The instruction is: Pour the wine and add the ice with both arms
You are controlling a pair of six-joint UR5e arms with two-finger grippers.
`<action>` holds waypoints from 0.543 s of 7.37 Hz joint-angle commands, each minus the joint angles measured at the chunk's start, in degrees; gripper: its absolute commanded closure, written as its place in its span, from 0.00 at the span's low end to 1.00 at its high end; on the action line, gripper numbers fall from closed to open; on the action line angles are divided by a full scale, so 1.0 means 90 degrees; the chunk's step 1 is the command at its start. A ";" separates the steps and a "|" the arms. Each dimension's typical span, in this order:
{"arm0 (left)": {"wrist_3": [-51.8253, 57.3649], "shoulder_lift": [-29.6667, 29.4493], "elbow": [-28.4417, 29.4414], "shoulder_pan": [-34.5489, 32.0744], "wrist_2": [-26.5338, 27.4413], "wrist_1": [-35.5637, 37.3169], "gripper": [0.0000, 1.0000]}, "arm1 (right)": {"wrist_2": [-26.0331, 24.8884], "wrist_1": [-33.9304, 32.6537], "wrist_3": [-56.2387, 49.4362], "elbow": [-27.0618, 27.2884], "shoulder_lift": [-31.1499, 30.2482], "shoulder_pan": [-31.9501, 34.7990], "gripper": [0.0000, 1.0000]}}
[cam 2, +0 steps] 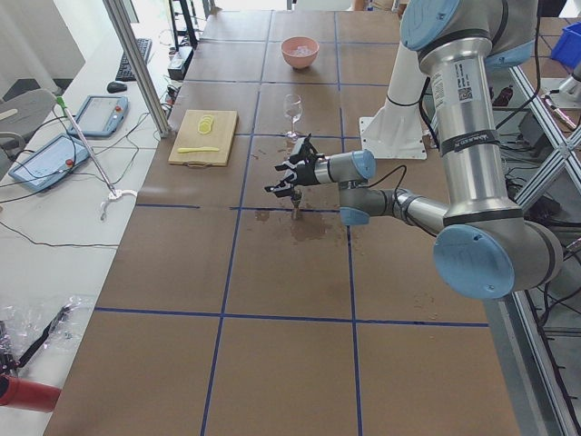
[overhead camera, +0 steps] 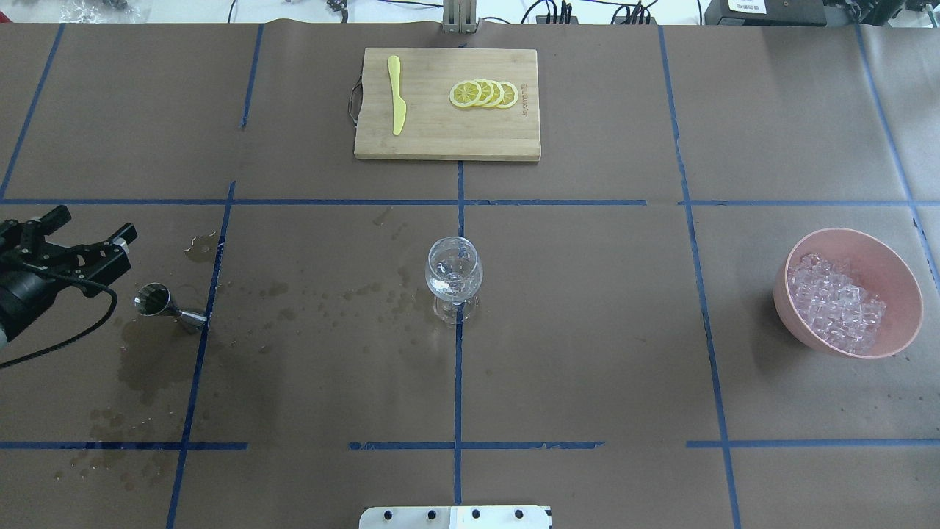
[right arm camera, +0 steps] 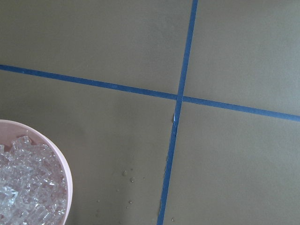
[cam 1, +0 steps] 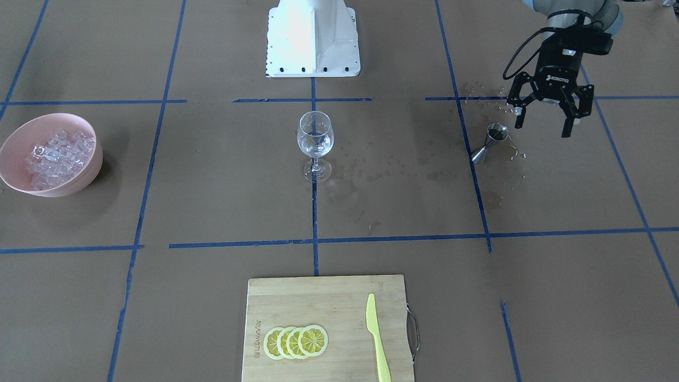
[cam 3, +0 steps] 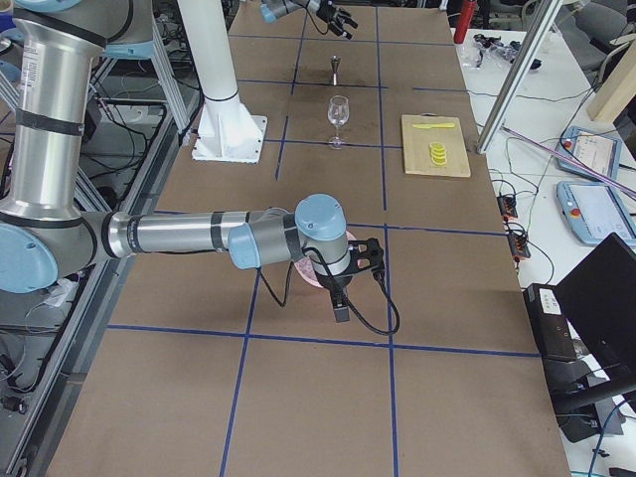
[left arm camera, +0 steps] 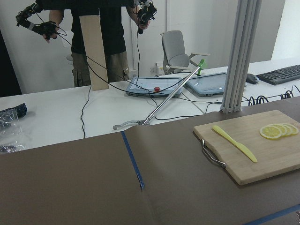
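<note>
**Upper right of the front view: left claw spread wide beside the jigger**

Across the frame runs the brown, blue-taped table (cam 1: 212, 297), and both arms are out. The left arm (cam 2: 472, 136) fills the right of the left-side view. The right arm (cam 3: 189, 234) stretches across the middle of the right-side view.

The left gripper (cam 1: 541, 130) hangs at upper right, fingers well apart, gripping nothing. The right gripper (cam 3: 350, 283) hovers at frame centre over the bowl, and it is spread wide.

Bottom centre lies the cutting board (cam 1: 318, 302). At far left sits the pink bowl (cam 1: 16, 140). Dead centre stands the wine glass (cam 1: 315, 140).

On the board are the yellow knife (cam 1: 377, 339) and, to its left, four overlapping lemon slices (cam 1: 295, 342). The steel jigger (cam 1: 490, 142) stands just lower left of the left gripper, untouched, amid wet stains (overhead camera: 150, 360).

The ice (cam 1: 55, 156) is heaped in the bowl. The wine (cam 1: 315, 147) seems to sit low in the glass.
</note>
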 commanded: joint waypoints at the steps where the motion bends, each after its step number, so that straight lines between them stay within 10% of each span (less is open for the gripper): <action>1: -0.0576 -0.0033 0.0442 0.0941 0.1230 -0.0026 0.00 | 0.0000 0.0000 -0.0001 -0.0007 0.0007 -0.0008 0.00; 4: -0.0744 -0.0286 0.0666 0.1617 0.2062 -0.0036 0.00 | 0.0000 0.0000 -0.0001 -0.0007 0.0007 0.0001 0.00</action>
